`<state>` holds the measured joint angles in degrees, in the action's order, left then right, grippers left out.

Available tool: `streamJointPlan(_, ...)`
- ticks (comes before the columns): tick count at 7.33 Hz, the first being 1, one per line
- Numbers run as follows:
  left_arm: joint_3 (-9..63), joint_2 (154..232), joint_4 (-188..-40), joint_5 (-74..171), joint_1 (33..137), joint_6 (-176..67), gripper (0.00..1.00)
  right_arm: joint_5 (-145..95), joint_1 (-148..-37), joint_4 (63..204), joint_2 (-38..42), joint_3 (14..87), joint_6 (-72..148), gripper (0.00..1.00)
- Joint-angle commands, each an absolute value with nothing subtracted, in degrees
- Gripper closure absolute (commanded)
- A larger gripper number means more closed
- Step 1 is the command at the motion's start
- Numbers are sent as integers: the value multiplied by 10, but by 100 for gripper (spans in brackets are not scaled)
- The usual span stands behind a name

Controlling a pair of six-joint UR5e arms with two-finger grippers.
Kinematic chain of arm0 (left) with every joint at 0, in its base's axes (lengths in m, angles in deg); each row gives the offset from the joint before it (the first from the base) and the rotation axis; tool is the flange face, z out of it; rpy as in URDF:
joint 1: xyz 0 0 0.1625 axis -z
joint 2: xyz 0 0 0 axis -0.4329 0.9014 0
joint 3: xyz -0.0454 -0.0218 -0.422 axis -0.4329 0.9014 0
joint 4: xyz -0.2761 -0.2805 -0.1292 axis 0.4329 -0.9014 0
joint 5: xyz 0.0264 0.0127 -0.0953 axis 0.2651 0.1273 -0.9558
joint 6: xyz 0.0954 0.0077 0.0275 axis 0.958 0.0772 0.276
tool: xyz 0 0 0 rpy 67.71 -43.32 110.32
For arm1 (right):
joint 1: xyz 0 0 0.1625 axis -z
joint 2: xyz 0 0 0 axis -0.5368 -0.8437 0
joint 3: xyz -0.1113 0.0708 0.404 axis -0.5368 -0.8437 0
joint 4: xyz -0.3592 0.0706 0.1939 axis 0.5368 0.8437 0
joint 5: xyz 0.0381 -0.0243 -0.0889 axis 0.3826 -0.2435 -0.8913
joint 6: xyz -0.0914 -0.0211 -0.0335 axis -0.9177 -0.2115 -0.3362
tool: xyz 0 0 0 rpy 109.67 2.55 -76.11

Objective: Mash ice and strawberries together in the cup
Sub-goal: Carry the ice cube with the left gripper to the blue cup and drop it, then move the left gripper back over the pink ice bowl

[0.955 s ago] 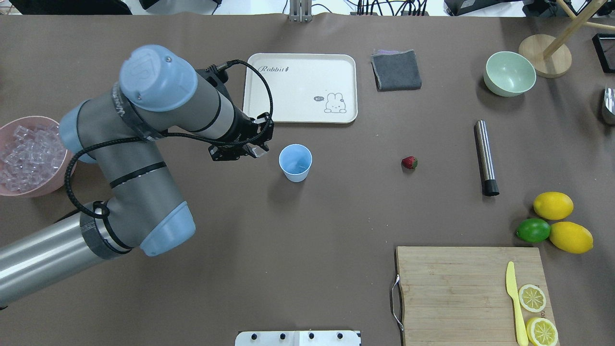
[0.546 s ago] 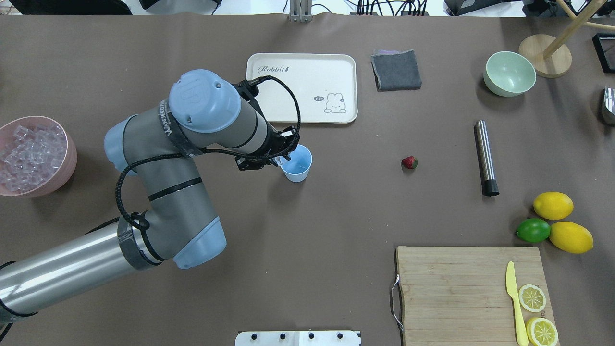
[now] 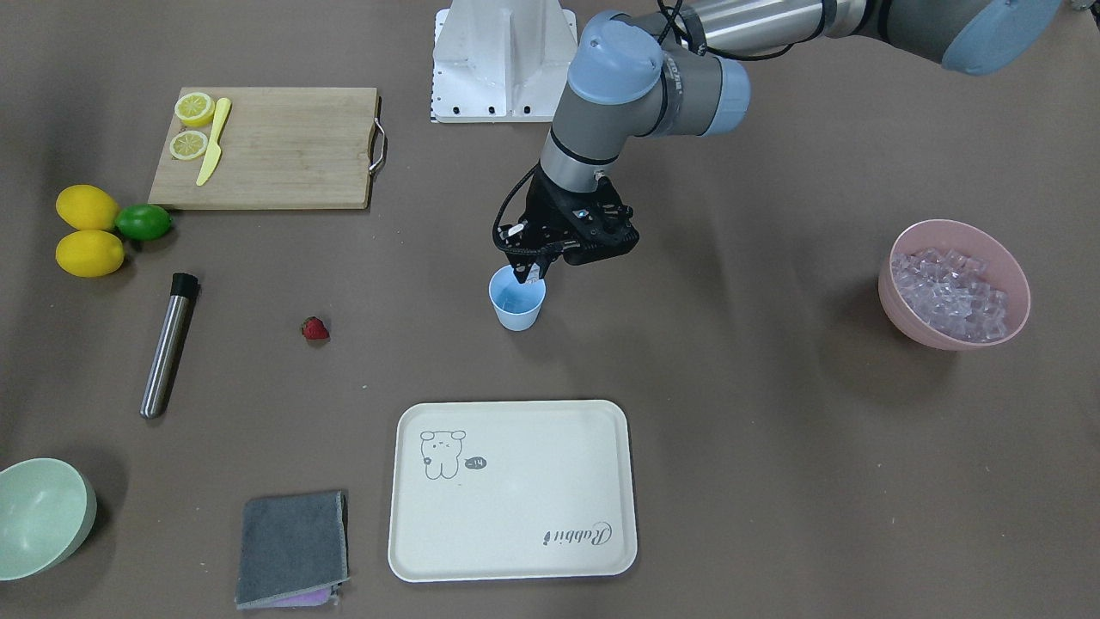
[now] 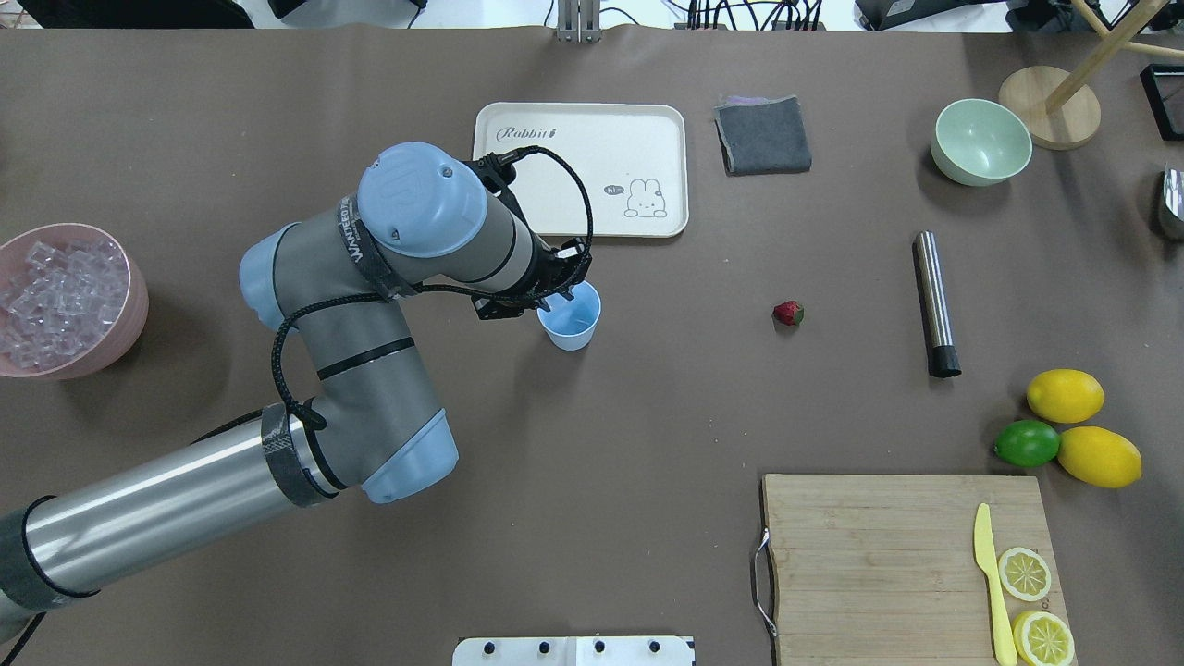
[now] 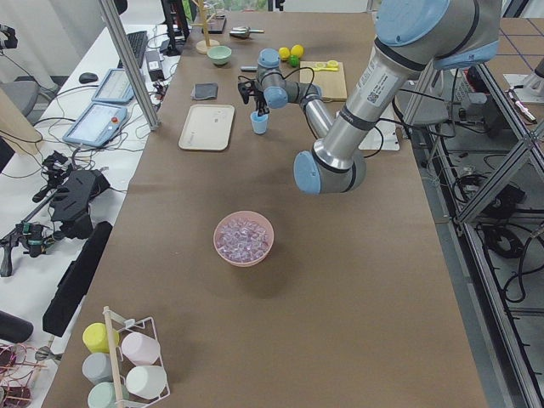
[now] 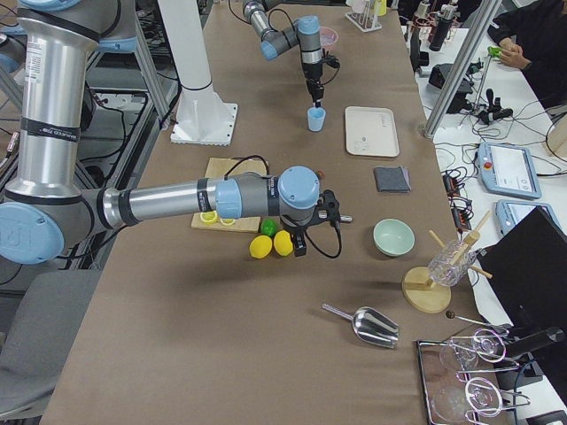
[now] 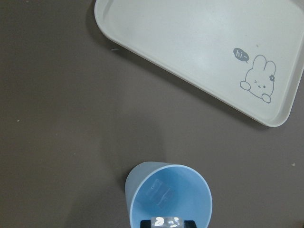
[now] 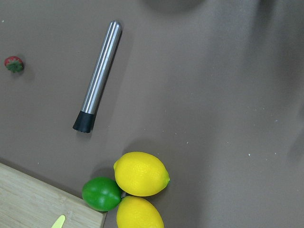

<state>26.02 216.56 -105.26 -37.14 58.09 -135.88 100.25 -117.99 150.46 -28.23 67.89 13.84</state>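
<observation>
The light-blue cup point(image 4: 572, 324) stands upright mid-table, also seen in the front view point(image 3: 516, 308). My left gripper point(image 4: 560, 294) hangs just over its rim, shut on one clear ice cube point(image 7: 167, 222). Another ice cube point(image 7: 159, 192) lies on the cup's bottom point(image 7: 190, 199). More ice point(image 4: 55, 296) fills the pink bowl point(image 4: 129, 319) at far left. The small red strawberry point(image 4: 788, 314) lies on the table right of the cup. My right gripper point(image 6: 301, 246) hovers above the lemons; it is open.
A cream tray point(image 4: 527, 185) lies just behind the cup. A steel muddler point(image 4: 935, 303) lies right of the strawberry. Two lemons point(image 4: 1064, 395) and a lime point(image 4: 1026, 443) sit beyond it. A cutting board point(image 4: 879, 555) with knife and lemon slices is front right. A pale green bowl point(image 4: 980, 141) and grey cloth point(image 4: 763, 136) stand at the back.
My left arm has swung right from near the pink bowl, and its gripper now sits over the cup's rim with the ice cube. Nothing else moved.
</observation>
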Motion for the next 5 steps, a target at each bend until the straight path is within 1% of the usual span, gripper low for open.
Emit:
streamJointPlan(1,258,2169,-1054,-372,581,-1360,3,1002,-1180,1505,-283,679,138,0)
streamJointPlan(3,295,2145,-1048,-377,611,-1305,3,1003,-1181,1505,-283,680,137,0)
streamJointPlan(5,373,2046,-1034,-377,644,-1103,2,1003,-1180,1467,-290,687,139,0)
